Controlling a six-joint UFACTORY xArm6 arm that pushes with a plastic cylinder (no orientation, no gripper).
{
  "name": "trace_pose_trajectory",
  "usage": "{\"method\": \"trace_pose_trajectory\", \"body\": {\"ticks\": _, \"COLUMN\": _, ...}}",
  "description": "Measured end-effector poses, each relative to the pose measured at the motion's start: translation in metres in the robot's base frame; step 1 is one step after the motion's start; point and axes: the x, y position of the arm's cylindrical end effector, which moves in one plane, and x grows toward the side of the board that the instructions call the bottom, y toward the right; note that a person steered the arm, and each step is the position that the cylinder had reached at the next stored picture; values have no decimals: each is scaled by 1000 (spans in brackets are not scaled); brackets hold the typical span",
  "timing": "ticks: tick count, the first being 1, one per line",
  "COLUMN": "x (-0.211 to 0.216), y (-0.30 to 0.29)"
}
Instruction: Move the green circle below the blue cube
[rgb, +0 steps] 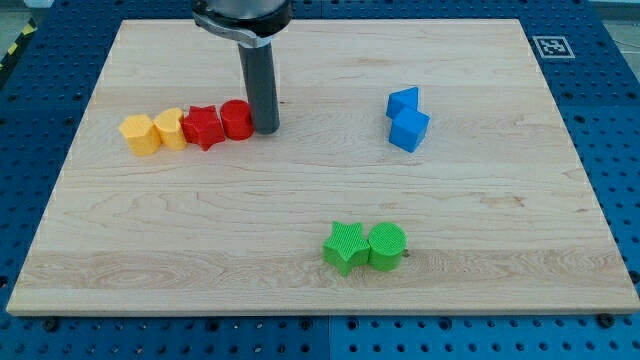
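The green circle (387, 246) sits near the view's bottom, right of centre, touching a green star (346, 247) on its left. The blue cube (409, 129) stands at the upper right of the board, with a second blue block (402, 102) touching its upper side. My tip (265, 129) rests on the board at the upper left of centre, right next to a red cylinder (237, 119). It is far from the green circle and well to the left of the blue cube.
A row of blocks lies left of my tip: a red star (203, 127), a yellow block (171, 128) and an orange-yellow block (141, 134). The wooden board (320, 200) lies on a blue perforated table. A fiducial marker (549, 46) sits at the board's top right corner.
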Motion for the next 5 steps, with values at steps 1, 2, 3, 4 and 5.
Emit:
{"method": "trace_pose_trajectory", "body": {"ticks": 1, "x": 0, "y": 15}}
{"method": "trace_pose_trajectory", "body": {"ticks": 2, "x": 21, "y": 30}}
{"method": "trace_pose_trajectory", "body": {"ticks": 3, "x": 58, "y": 26}}
{"method": "trace_pose_trajectory", "body": {"ticks": 4, "x": 58, "y": 26}}
{"method": "trace_pose_trajectory", "body": {"ticks": 5, "x": 65, "y": 22}}
